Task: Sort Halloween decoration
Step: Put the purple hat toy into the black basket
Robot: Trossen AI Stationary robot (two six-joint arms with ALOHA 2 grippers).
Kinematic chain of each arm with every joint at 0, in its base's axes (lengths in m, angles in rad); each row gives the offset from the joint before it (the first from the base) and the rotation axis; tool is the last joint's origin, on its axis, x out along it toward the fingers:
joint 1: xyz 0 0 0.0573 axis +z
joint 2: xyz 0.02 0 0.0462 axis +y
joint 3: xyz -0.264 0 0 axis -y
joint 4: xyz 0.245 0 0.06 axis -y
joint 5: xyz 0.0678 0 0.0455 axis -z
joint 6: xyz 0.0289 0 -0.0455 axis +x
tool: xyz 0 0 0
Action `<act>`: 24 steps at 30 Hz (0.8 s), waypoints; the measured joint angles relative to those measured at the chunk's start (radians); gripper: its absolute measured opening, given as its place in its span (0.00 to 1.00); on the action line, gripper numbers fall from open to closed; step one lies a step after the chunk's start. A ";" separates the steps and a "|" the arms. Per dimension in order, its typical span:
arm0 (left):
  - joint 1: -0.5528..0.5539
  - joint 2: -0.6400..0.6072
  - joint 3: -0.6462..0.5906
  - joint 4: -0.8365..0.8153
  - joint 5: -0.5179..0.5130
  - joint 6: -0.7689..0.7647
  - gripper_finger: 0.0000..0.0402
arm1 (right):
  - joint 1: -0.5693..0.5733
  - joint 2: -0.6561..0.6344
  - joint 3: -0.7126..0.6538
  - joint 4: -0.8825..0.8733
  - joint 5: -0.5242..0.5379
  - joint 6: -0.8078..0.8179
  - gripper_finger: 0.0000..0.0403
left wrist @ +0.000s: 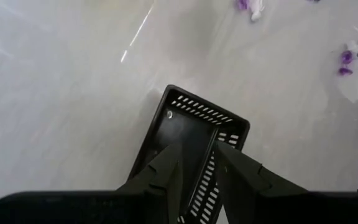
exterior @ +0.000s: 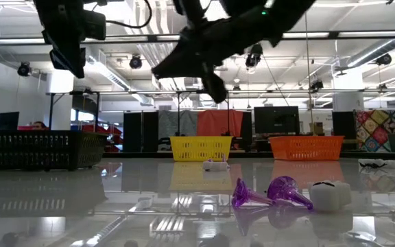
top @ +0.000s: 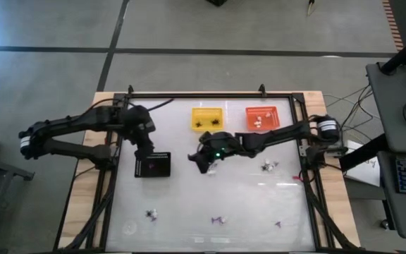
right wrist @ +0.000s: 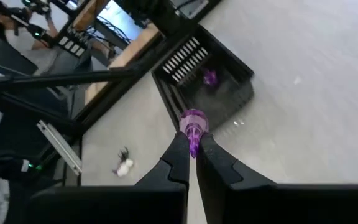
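My right gripper (right wrist: 193, 149) is shut on a small purple cone-shaped trinket (right wrist: 193, 124) and hangs above the table's middle (top: 197, 162), just right of the black tray (top: 154, 164). One purple trinket (right wrist: 210, 78) lies inside that tray. My left gripper (left wrist: 197, 171) hovers over the tray's left part (top: 144, 149), pointing steeply down, its fingers apart with nothing between them. Other decorations lie loose on the table: a white one (top: 266, 166), and purple and white ones near the front edge (top: 150, 214) (top: 218, 220) (top: 278, 224). My right gripper pinches the purple trinket's narrow stem (right wrist: 194, 142) between its two fingertips. The wider, rounded end (right wrist: 193, 118) sticks out beyond the fingers. The trinket is lifted clear of the table, and the fingers slant down toward the tray.
A yellow basket (top: 206, 118) and an orange basket (top: 262, 117), each with small trinkets inside, stand side by side at the far edge. A dark frame (top: 210, 94) runs round the table. A white-and-black trinket (right wrist: 123, 165) lies beside the tray.
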 joint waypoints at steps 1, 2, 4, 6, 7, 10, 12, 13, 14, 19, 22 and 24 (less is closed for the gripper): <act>0.000 -0.008 -0.005 0.004 -0.005 0.004 0.19 | -0.006 0.019 0.022 0.002 -0.010 -0.005 0.02; 0.000 -0.017 -0.012 0.014 -0.009 0.007 0.19 | -0.012 0.035 0.042 0.005 -0.021 -0.008 0.02; 0.000 -0.036 -0.032 0.043 -0.010 0.010 0.19 | -0.023 0.066 0.077 0.004 -0.042 -0.010 0.02; 0.000 -0.054 -0.058 0.070 -0.010 0.011 0.19 | -0.032 0.097 0.114 0.005 -0.056 -0.011 0.02; 0.000 -0.061 -0.072 0.088 -0.012 0.011 0.19 | -0.035 0.113 0.131 0.004 -0.058 -0.011 0.02; 0.001 -0.081 -0.116 0.158 -0.029 0.011 0.19 | -0.043 0.159 0.186 0.003 -0.059 -0.011 0.02; 0.001 -0.090 -0.144 0.198 -0.032 0.011 0.19 | -0.045 0.192 0.228 0.008 -0.061 -0.012 0.02; 0.001 -0.092 -0.156 0.213 -0.034 0.011 0.19 | -0.047 0.210 0.246 0.005 -0.064 -0.012 0.02; 0.001 -0.095 -0.165 0.225 -0.034 0.011 0.19 | -0.048 0.230 0.268 0.005 -0.070 -0.011 0.02; 0.001 -0.099 -0.204 0.234 -0.034 0.011 0.19 | -0.050 0.339 0.374 0.005 -0.152 0.018 0.02; 0.001 -0.099 -0.205 0.234 -0.034 0.011 0.19 | -0.049 0.392 0.423 0.002 -0.183 0.037 0.02; 0.001 -0.102 -0.205 0.234 -0.036 0.011 0.19 | -0.050 0.416 0.446 0.004 -0.204 0.040 0.02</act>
